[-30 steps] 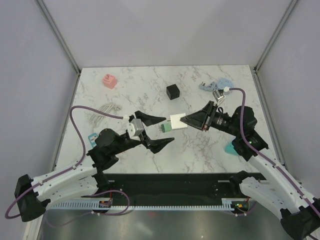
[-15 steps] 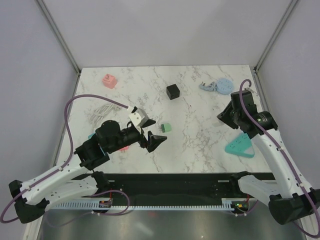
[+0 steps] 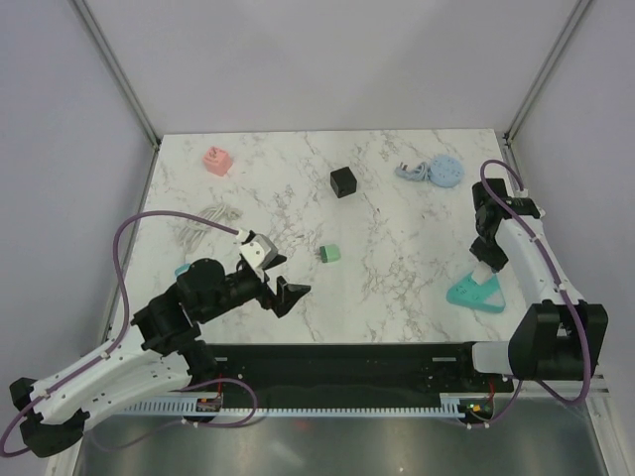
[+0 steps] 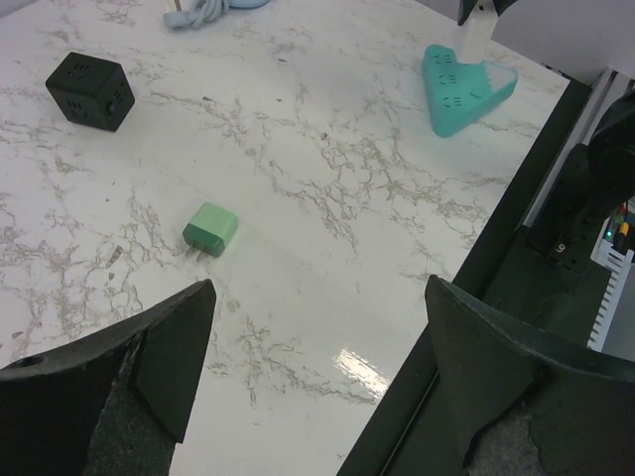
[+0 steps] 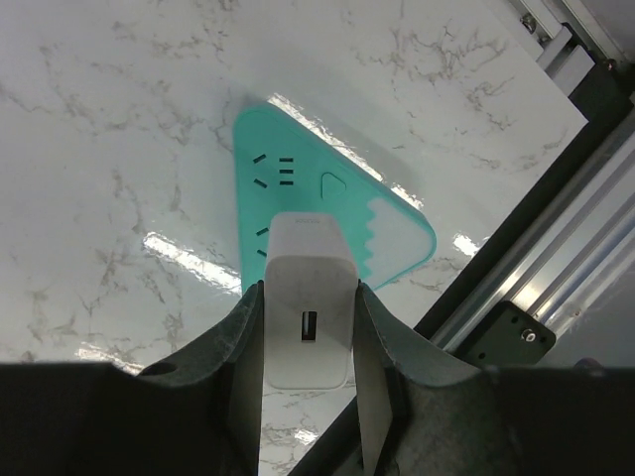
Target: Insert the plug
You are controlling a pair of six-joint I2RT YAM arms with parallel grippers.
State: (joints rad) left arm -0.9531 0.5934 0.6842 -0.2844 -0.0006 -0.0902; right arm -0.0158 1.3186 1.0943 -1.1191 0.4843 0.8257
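Right pincer (image 5: 308,342) was clamped on the white rectangular plug (image 5: 308,248), held over the teal triangular power strip (image 5: 298,169). Left pincer (image 4: 317,297) stood apart above the marble table (image 4: 327,149), near a small green adapter (image 4: 210,228).

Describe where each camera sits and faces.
Top external: above and behind the robot, looking down at the marble table, left arm and right arm.
Left wrist: low over the table, facing the green plug; open left gripper frames it.
Right wrist: down on the teal power strip; right gripper clamps a white charger.
Both wrist views show the power strip.
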